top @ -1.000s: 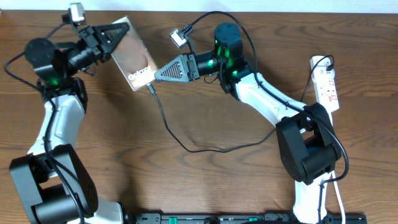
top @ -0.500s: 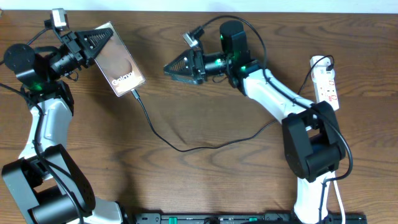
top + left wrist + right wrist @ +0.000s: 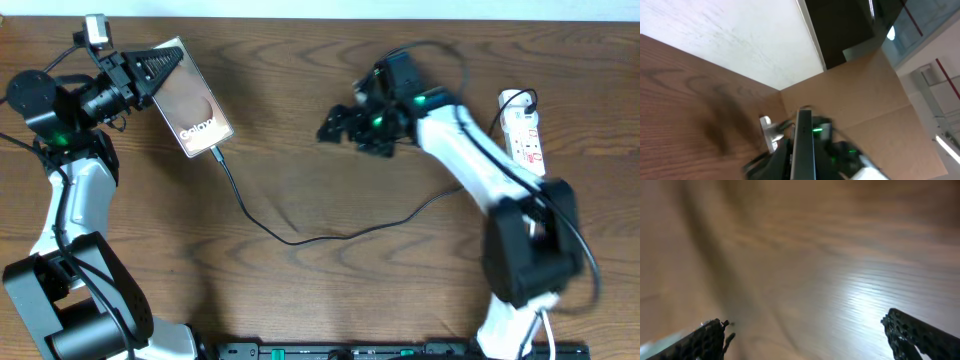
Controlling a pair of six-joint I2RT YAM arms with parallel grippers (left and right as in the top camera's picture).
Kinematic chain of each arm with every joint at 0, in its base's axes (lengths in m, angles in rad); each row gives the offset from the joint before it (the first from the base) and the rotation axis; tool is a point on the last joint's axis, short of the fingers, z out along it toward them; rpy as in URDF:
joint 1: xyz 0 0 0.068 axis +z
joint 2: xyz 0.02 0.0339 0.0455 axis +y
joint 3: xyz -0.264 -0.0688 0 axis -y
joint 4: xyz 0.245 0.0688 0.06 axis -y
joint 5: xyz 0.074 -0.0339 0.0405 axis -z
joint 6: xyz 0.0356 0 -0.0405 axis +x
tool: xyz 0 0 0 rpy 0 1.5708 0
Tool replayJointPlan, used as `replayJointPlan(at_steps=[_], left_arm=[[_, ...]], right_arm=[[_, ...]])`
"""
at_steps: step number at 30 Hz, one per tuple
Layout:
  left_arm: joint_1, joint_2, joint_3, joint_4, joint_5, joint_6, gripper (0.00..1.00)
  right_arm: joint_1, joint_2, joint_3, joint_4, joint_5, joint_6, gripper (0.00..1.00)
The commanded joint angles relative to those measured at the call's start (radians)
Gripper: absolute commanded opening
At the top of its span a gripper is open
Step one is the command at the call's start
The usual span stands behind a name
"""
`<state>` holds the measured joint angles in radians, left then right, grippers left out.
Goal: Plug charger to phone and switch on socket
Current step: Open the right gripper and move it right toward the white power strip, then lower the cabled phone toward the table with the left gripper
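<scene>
The phone is held tilted above the table's far left, its "Galaxy" lettering toward the lower end. My left gripper is shut on its upper end. In the left wrist view the phone shows edge-on between the dark fingers of the left gripper. The charger, a thin black cable, meets the phone's lower end and sags across the table toward the right. My right gripper hovers open mid-table, blurred; the right gripper has only wood between its fingers. The socket lies at the far right.
The right arm's white links cross over the cable between mid-table and the socket. A white wall and a brown board stand behind the table's far edge. Arm bases sit along the front edge.
The right gripper has swung right, away from the phone, and stays open. The left gripper carried the phone left, dragging the cable, then held still.
</scene>
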<state>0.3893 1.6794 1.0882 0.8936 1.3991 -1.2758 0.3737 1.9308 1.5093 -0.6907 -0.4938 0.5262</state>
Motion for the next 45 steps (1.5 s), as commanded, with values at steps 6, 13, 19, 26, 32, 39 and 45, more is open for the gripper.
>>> replayJointPlan(at_steps=[6,13,19,26,32,39,45], left_arm=[[-0.046,-0.019,-0.006,-0.085,0.045,0.105,0.07],[-0.124,-0.018,-0.048,-0.439,-0.036,0.403,0.07],[-0.184,-0.009,-0.05,-0.8,-0.197,0.702,0.07],[-0.236,0.03,-0.05,-1.064,-0.434,0.916,0.07],[-0.278,0.123,-0.05,-1.11,-0.512,0.956,0.07],[-0.29,0.242,-0.05,-1.093,-0.511,0.962,0.07],[-0.29,0.289,-0.05,-1.087,-0.536,0.962,0.07]], right_arm=[[-0.014,-0.38,0.017,-0.2,0.604,-0.048,0.99],[-0.013,-0.485,0.017,-0.298,0.684,-0.041,0.99],[-0.013,-0.484,0.016,-0.342,0.686,-0.04,0.99],[-0.013,-0.484,0.016,-0.369,0.686,-0.041,0.99],[-0.013,-0.484,0.016,-0.373,0.678,-0.041,0.99],[-0.013,-0.484,0.014,-0.384,0.675,-0.041,0.99],[-0.013,-0.478,0.014,-0.386,0.674,-0.041,0.99]])
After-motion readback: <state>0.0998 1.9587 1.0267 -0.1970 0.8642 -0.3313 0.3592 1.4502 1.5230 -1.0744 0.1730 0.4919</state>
